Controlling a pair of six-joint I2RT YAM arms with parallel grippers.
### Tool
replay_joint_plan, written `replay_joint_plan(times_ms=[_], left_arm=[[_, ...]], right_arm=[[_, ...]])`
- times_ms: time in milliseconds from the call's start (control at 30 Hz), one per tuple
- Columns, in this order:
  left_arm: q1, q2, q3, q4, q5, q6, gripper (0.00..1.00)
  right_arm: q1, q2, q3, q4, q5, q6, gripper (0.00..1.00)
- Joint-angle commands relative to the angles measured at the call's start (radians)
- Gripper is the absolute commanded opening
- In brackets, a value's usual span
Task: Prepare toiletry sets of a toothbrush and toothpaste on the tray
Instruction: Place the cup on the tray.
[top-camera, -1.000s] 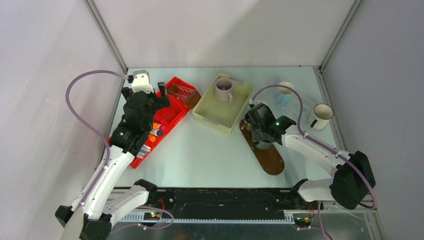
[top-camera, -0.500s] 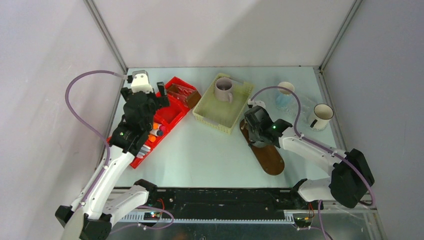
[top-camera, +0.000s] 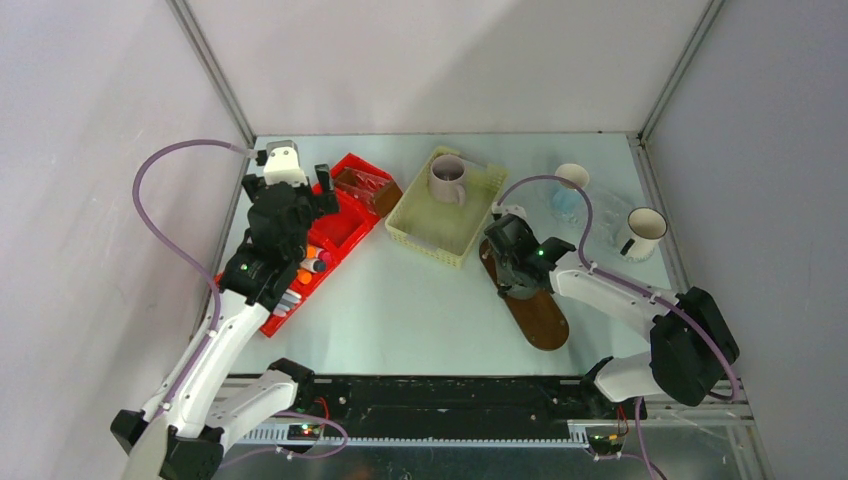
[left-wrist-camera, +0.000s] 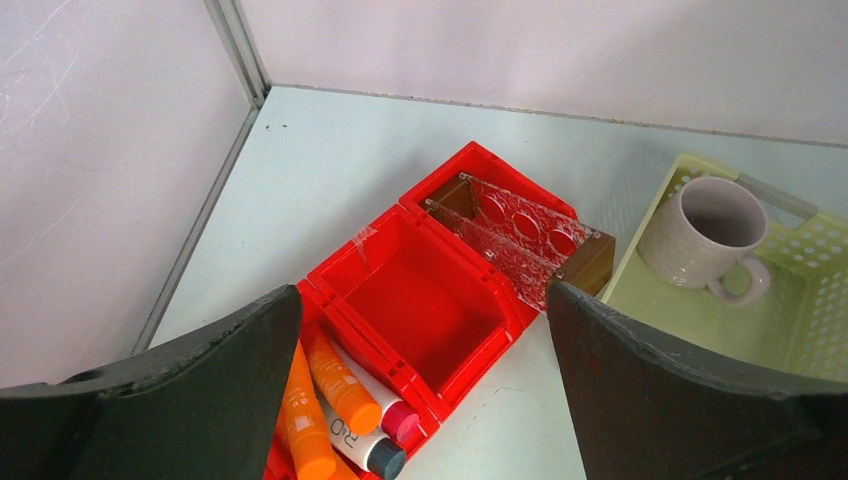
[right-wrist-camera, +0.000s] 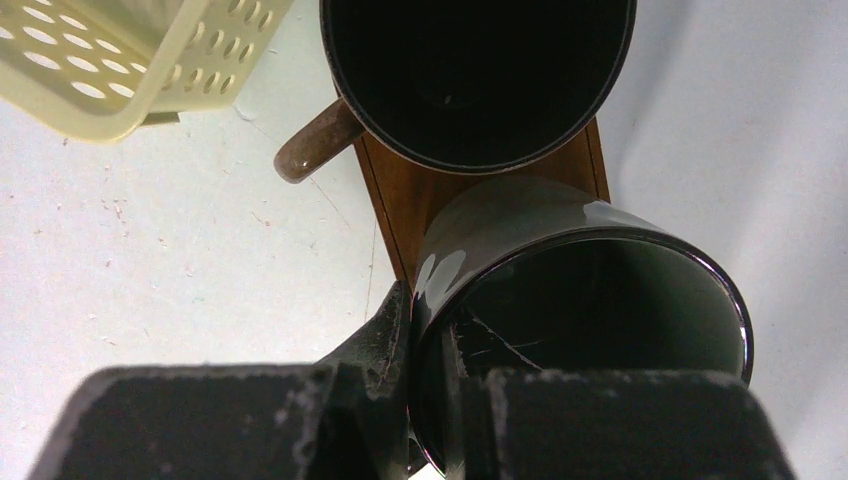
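Now: right gripper, clenched on dark green mug rim; should settle it flat on tray, six o'clock of brown mug. Left gripper: released.

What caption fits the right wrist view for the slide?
Right hand clamps the rim of the dark green mug at the wooden tray, brown mug just beyond, yellow basket corner upper left.

Far end of the tray hidden under the right arm from above, brown mug cropped by the top edge, near rim of the dark green mug behind the right gripper
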Motion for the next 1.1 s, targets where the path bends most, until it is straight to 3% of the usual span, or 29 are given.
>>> replay_joint_plan(times_ms=[0, 333, 733, 933, 1067], left_arm=[[0.006, -0.003, 0.002, 0.027, -0.022, 0.019, 1.0], [0.007, -0.003, 0.0, 0.03, -0.021, 0.025, 1.0], [0.007, -0.003, 0.0, 0.028, -0.023, 0.03, 1.0], [0.006, -0.001, 0.0, 0.029, -0.023, 0.031, 1.0], [0.006, 0.001, 0.0, 0.029, -0.024, 0.033, 1.0]], right_arm=[[-0.007, -0.003, 0.008, 0.035, 0.061, -0.033, 0.11], [-0.008, 0.002, 0.008, 0.063, 0.025, -0.105, 0.12], [-0.009, -0.007, 0.027, 0.013, -0.004, -0.109, 0.23], [-0.008, -0.051, 0.063, -0.036, 0.003, -0.127, 0.33], [-0.009, -0.11, 0.116, -0.087, 0.005, -0.154, 0.46]])
